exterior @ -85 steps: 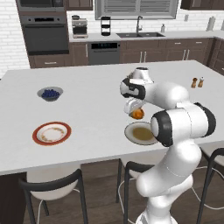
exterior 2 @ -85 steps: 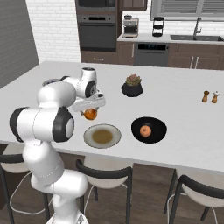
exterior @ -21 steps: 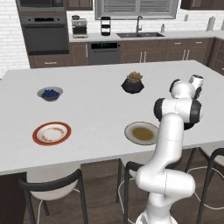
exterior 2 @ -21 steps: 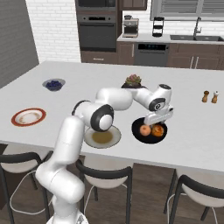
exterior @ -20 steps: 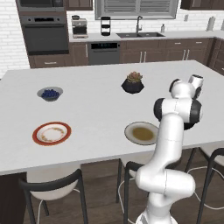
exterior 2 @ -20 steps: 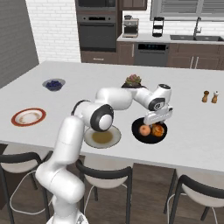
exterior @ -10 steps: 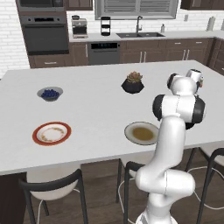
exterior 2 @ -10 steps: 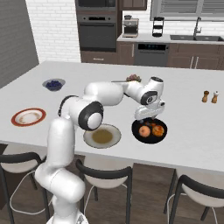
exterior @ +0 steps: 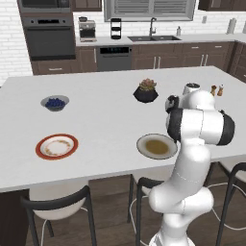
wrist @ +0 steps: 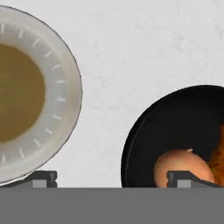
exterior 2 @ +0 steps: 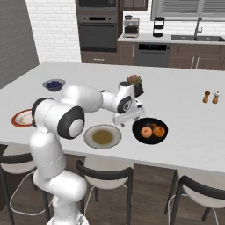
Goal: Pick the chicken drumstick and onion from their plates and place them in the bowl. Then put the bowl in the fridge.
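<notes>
No writing or labels can be read on anything here.

The round black shallow bowl [exterior 2: 150, 131] is sitting on the white counter [exterior 2: 184, 110], near its front edge. Inside it, the small round orange-tan onion [exterior 2: 146, 131] is lying on the left and the golden-brown chicken drumstick [exterior 2: 159, 131] is lying touching it on the right. Which way the drumstick's thin end is pointing is too small to tell.

The white arm's two-finger gripper [exterior 2: 128, 117] is hanging empty, with its fingers wide apart, between the bowl and the round grey-olive plate with a brownish centre [exterior 2: 103, 136]. That plate is sitting just beside the bowl, not touching it. The white plate with a broad red rim [exterior: 56, 146] is lying far off to the left.

There is lots of bare counter behind and right of the bowl.
</notes>
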